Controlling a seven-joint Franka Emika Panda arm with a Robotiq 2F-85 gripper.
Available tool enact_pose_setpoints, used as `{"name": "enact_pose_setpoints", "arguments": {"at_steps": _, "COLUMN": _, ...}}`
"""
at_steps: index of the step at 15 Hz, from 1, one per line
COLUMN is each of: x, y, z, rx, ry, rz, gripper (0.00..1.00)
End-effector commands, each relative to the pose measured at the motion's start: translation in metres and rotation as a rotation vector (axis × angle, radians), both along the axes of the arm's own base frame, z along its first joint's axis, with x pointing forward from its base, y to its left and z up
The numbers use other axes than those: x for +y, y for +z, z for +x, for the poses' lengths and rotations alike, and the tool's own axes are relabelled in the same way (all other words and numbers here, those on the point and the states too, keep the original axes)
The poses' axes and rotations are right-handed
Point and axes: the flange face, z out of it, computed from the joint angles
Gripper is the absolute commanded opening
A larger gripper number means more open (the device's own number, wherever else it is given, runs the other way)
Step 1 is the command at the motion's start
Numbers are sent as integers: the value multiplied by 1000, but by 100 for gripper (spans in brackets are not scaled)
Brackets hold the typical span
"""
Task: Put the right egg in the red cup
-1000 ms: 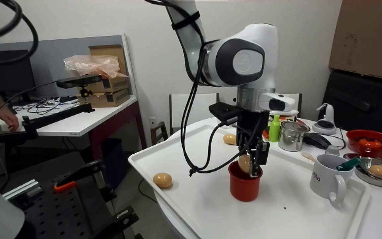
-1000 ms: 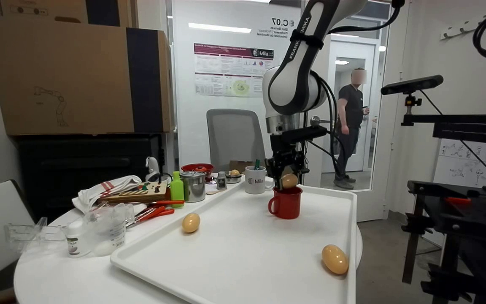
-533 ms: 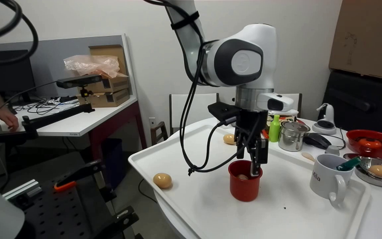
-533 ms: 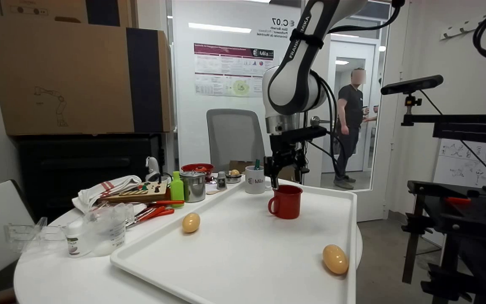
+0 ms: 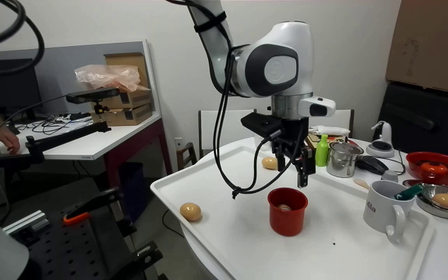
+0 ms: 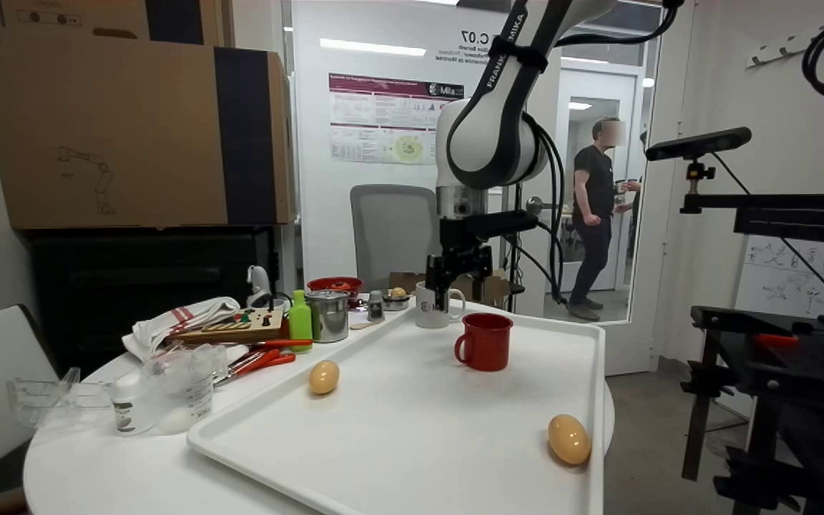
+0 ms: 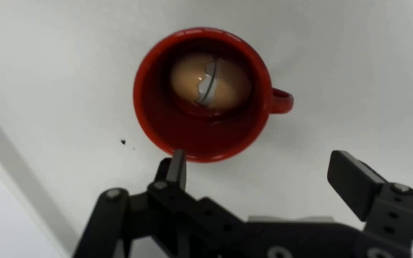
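Pincer (image 7: pixel 256 157): jaws wide apart, nothing held. In both exterior views it hangs above the red cup (image 5: pixel 287 223), its fingertips (image 7: pixel 177 172) higher than the rim and apart from it

Task egg (image 7: pixel 210 81): inside the upright red cup, lying on its side, low down; taken to be the right egg, going by the task sentence. Grey band with a dark line across its middle

Key relation, wrist view: task egg at 11 o'clock from the midpoint of the fingertips, and below them. Long axis roughly 9 to 3 o'clock, the 3 o'clock end a little lower and nearest the handle (image 7: pixel 282 102). Task egg sits nearer the 12 o'clock wall; contact with that wall, cannot tell. Fingertip away from the handle overlaps the rim at about 7 o'clock, in line of sight only

Also, in an exterior view: loose egg (image 6: pixel 324 377) near 9 o'clock from the red cup, further egg (image 6: pixel 569 439) between 4 and 5, both on the white tray (image 6: pixel 419 443) on the worktop (image 6: pixel 133 479)

Judgement: placing looks done. Next move calls for a rise, or a retreat toward 5 o'clock of the wrist view, opposite the task egg; sinking here risks that fingertip striking the rim
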Motion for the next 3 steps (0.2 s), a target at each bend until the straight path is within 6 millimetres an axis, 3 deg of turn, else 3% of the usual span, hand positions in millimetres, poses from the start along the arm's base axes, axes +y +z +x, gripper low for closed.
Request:
{"name": "enact_pose_setpoints", "arguments": {"at_steps": 1, "x": 4, "y": 5, "z": 4, "rx": -25, "ry": 27, "rz": -1, "gripper": 100}}
{"name": "enact_pose_setpoints", "arguments": {"at_steps": 3, "x": 8, "y": 11, "z": 8, "rx": -51, "ry": 55, "rz": -2, "gripper": 100}}
